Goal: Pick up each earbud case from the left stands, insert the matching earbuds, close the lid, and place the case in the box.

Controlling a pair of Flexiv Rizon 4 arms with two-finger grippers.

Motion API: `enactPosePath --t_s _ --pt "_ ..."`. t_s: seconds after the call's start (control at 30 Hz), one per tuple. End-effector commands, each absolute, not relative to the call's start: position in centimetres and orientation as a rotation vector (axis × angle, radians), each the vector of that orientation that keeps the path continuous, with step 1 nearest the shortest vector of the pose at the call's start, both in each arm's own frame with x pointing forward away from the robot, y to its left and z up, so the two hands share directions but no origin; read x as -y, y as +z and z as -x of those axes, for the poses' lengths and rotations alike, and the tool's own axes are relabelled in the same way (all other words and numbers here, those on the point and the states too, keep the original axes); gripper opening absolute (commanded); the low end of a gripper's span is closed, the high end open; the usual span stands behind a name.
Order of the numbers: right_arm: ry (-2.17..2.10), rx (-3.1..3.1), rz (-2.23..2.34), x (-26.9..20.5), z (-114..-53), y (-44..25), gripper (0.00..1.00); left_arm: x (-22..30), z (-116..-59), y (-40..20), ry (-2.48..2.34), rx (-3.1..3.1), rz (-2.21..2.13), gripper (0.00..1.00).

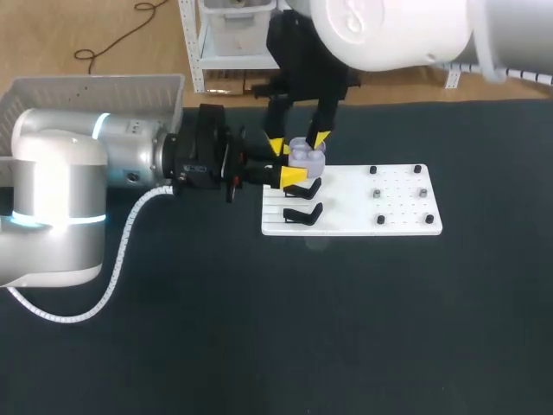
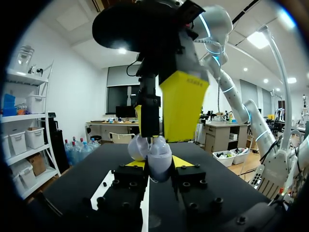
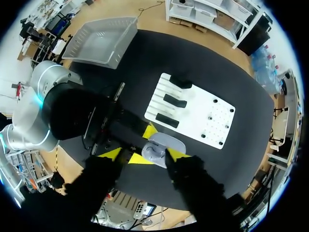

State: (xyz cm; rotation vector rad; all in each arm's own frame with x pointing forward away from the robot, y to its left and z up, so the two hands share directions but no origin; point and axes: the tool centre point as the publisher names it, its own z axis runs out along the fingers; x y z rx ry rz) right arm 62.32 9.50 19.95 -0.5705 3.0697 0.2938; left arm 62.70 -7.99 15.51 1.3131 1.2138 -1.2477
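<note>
- Just above centre in the head view, the left gripper [image 1: 287,162] clamps the lavender case [image 1: 308,156] from two sides, over the white board's [image 1: 397,216] left end.
- Right gripper [image 1: 298,141] hangs over the case, fingers spread, one tip against it.
- Two black stands [image 1: 302,213] sit lower in the frame; the box [image 1: 95,86] is upper left.

Lavender case pinched at the fingertips
The left gripper [image 2: 155,165] clamps an earbud case [image 2: 158,153] from both sides, above the white board [image 2: 103,189]. The right gripper [image 2: 154,135] comes down from above and meets the case's top.
</note>
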Motion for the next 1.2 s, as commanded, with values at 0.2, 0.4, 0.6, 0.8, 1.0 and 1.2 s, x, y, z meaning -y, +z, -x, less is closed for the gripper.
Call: enactPosePath --t_s 0.2,0.4,0.6,0.8,1.0,1.2 --pt "0.282 -3.019 0.532 -8.9 -61.6 22.7 1.00 7.9 -62.6 15.5 -1.244 -1.211 -1.311 0.00" --pt "0.163 -3.012 0.293 -6.7 -65.3 23.1 1.00 7.9 -62.6 15.5 -1.244 -1.211 -1.311 0.00" --pt "0.119 -3.001 0.125 -4.9 -68.3 21.6 1.00 7.9 -62.6 15.5 -1.244 -1.211 -1.311 0.00" --pt "0.090 -3.034 0.081 -3.9 -69.4 19.7 1.00 7.9 -62.6 15.5 -1.244 -1.211 -1.311 0.00" --pt "0.110 -3.080 0.038 -2.7 -69.2 17.7 1.00 7.9 -62.6 15.5 -1.244 -1.211 -1.311 0.00" --pt "0.114 -3.110 0.059 -2.9 -66.9 17.3 1.00 7.9 -62.6 15.5 -1.244 -1.211 -1.311 0.00"
